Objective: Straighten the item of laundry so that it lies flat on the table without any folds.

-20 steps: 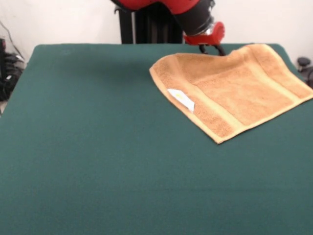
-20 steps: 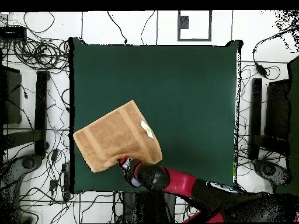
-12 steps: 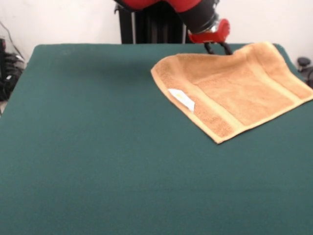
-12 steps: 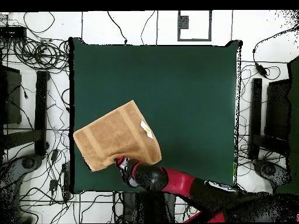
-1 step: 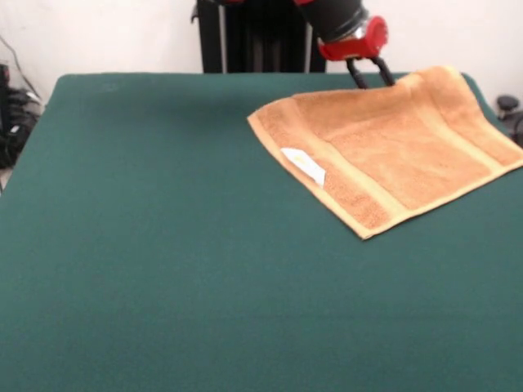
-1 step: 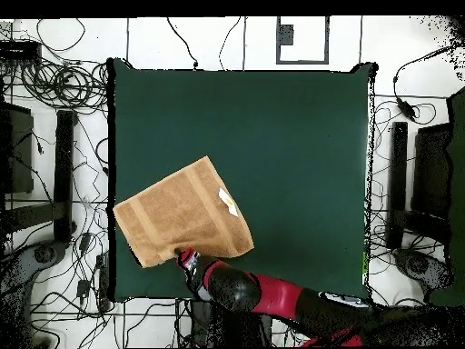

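Observation:
The item of laundry (image 5: 392,151) is a tan-orange towel lying on the far right part of the table (image 5: 163,245). Its white label (image 5: 304,166) faces up near the left end, where the edge is rounded like a fold. My gripper (image 5: 375,82) hangs just over the towel's far edge, open, with both dark fingers spread and nothing between them. In the overhead view the towel (image 6: 177,218) lies by the table's (image 6: 272,136) lower left corner, with the gripper (image 6: 184,259) at its bottom edge.
The towel's right corner (image 5: 515,163) reaches close to the table's side edge. Cables (image 6: 64,82) and dark stands (image 6: 65,173) lie on the floor all round the table.
The gripper has risen and shifted slightly right in the front view, away from the towel's far edge. The towel has barely moved.

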Tool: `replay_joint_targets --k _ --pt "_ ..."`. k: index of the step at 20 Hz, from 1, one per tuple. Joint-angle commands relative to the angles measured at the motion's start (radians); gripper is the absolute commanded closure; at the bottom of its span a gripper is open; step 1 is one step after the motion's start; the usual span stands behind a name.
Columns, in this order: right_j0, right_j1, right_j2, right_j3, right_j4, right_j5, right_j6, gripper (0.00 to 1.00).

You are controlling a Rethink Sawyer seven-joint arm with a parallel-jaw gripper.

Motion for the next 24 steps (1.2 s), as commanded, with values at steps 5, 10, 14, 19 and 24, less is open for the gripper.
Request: replay_joint_targets --k 5,10,14,19,24 --pt "0.011 0.076 0.093 0.012 0.015 -0.126 0.202 0.00" --pt "0.024 0.067 0.083 0.035 0.002 -0.179 0.208 0.00" --pt "0.062 0.068 0.029 -0.020 -0.053 -0.229 0.153 0.00" --pt "0.156 0.131 -0.084 -0.150 -0.168 -0.375 0.096 0.00" --pt "0.224 0.164 -0.160 -0.227 -0.221 -0.466 0.080 0.00"
